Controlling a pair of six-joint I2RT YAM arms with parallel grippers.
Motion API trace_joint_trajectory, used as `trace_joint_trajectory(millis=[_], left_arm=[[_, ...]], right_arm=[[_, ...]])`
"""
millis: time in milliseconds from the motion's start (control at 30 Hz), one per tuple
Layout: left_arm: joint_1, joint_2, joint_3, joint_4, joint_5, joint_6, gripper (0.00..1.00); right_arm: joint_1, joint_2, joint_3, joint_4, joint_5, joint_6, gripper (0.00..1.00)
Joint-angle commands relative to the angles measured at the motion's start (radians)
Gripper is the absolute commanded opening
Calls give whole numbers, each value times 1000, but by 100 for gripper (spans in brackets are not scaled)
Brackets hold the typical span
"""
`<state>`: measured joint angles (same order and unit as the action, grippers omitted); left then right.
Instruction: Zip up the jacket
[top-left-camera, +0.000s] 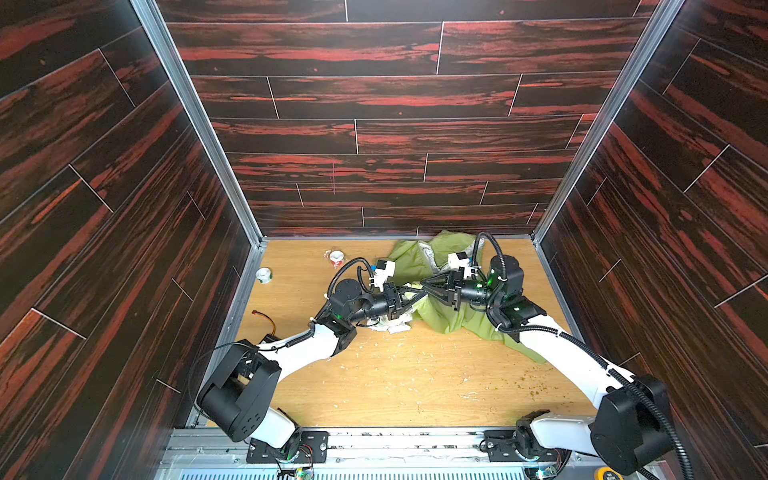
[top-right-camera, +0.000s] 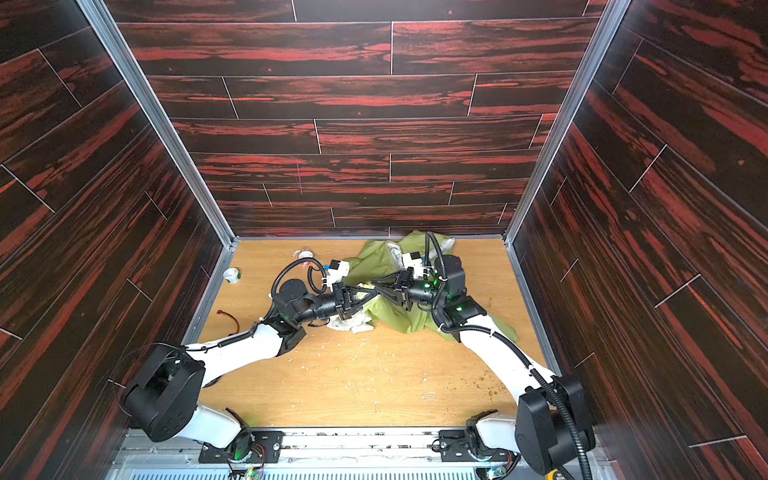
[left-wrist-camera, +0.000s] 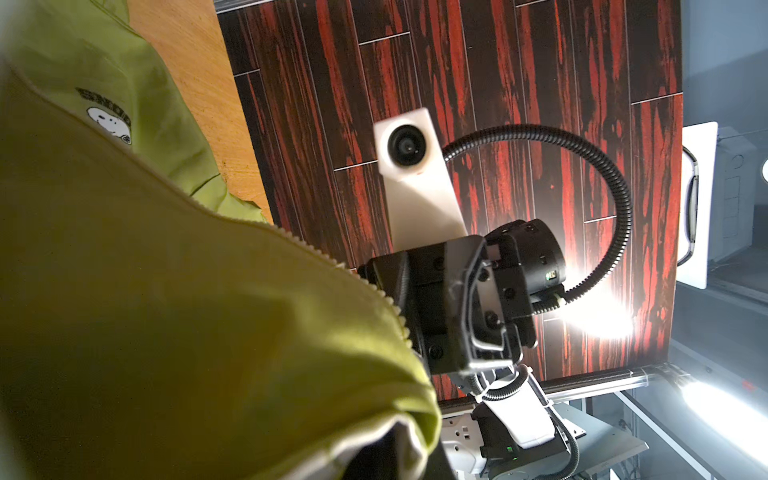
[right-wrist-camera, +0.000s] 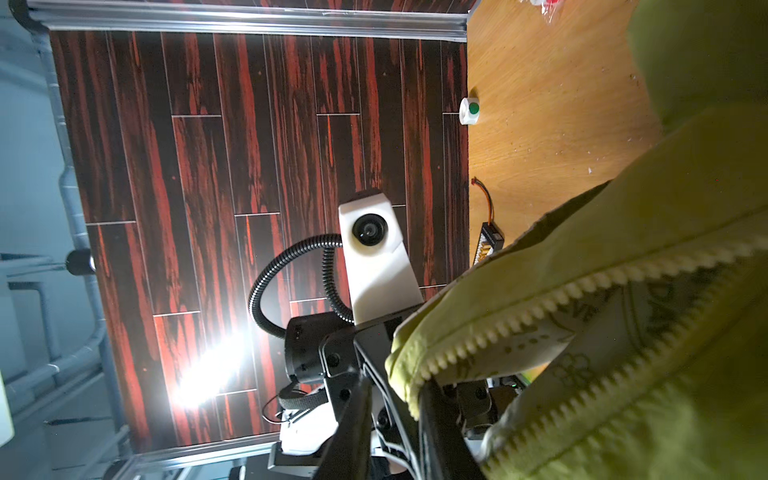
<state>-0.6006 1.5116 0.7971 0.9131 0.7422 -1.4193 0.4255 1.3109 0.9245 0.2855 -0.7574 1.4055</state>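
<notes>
The lime-green jacket lies bunched at the back right of the wooden table, with one part lifted between my two grippers. My left gripper is shut on a fold of the jacket, which hides its fingers in the left wrist view. The white dog print and a row of zipper teeth show there. My right gripper faces it tip to tip. Its fingers stand slightly apart around the end of a zipper edge, with pale patterned lining behind.
A small white piece with a green dot and a white-and-red item lie at the back left. A black board with a red wire sits by the left wall. Crumbs litter the table. Dark panelled walls enclose three sides.
</notes>
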Motion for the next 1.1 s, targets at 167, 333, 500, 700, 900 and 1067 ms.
trace_joint_trajectory(millis=[167,333,500,700,900,1067], left_arm=[[1,-19,21,8,4,-8,0],[1,-32,19,-21,-4,-10,11],[0,-49,14,-38,-9,-10,18],[1,-66,8,-42,-17,-13,15],[1,-70,-6,-7,-26,-49,24],[1,-78,-15,1,-32,-65,30]], right_arm=[[9,12,-22,49,-21,20,11],[9,14,-20,51,-16,19,0],[9,12,-15,53,-8,23,0],[13,5,-30,65,0,30,0],[14,-14,-56,84,9,47,0],[14,-27,-62,79,19,48,0]])
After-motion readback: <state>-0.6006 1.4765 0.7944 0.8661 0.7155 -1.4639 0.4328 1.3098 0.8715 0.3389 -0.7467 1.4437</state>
